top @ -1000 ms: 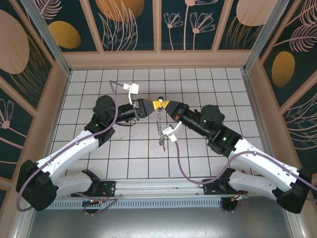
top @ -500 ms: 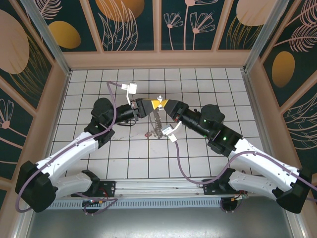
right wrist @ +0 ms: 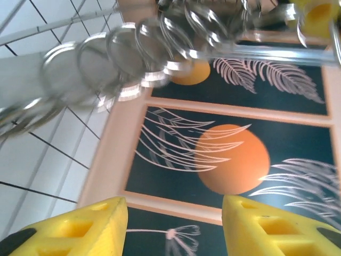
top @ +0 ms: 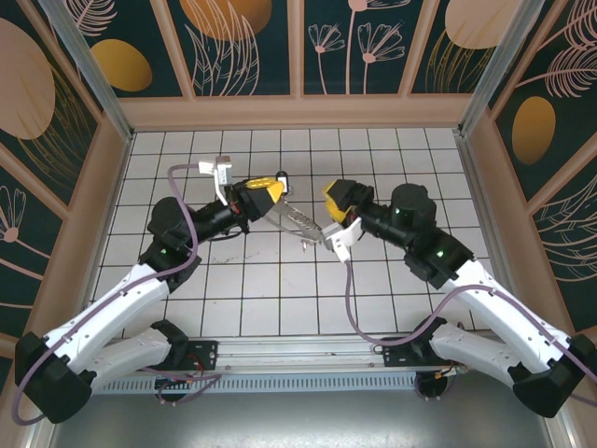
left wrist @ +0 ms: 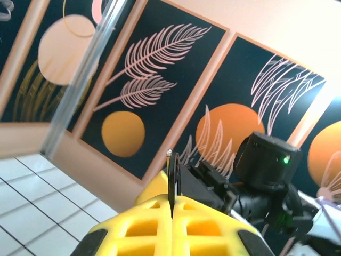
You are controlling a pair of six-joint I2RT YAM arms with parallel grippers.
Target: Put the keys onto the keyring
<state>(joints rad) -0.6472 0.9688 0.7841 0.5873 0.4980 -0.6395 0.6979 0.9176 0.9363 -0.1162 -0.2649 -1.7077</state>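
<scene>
Two grippers face each other a little apart above the middle of your white tiled floor (top: pixel 270 299). Your left gripper (top: pixel 275 193) has its yellow fingers pressed flat together. A chain of rings (top: pixel 300 220) slopes from them down and to the right, toward the right arm (top: pixel 410 219).

In your left wrist view, the left gripper (left wrist: pixel 171 205) shows no gap between its fingers (left wrist: pixel 144 226). A thin dark metal edge (left wrist: pixel 171 176) stands up out of the seam, pinched there. From that view you cannot tell whether the edge is a ring or a key seen side-on. Behind it you can see the right arm (left wrist: pixel 266 165), close by.

Your right gripper (top: pixel 329 199) has hold of nothing. In the right wrist view its two yellow fingers (right wrist: pixel 80 226) stand well apart, and the gap at the right gripper (right wrist: pixel 173 205) shows bare wall panel (right wrist: pixel 229 154) behind it. The chain of rings (right wrist: pixel 133 53) runs silvery and blurred across the top of that view, above both fingertips and clear of them.

From above, the low end of the chain lies just beside a white plug (top: pixel 340 233) on the right arm. You cannot tell whether that end touches the plug or the floor. Any keys on the chain are too small for you to pick out.
</scene>
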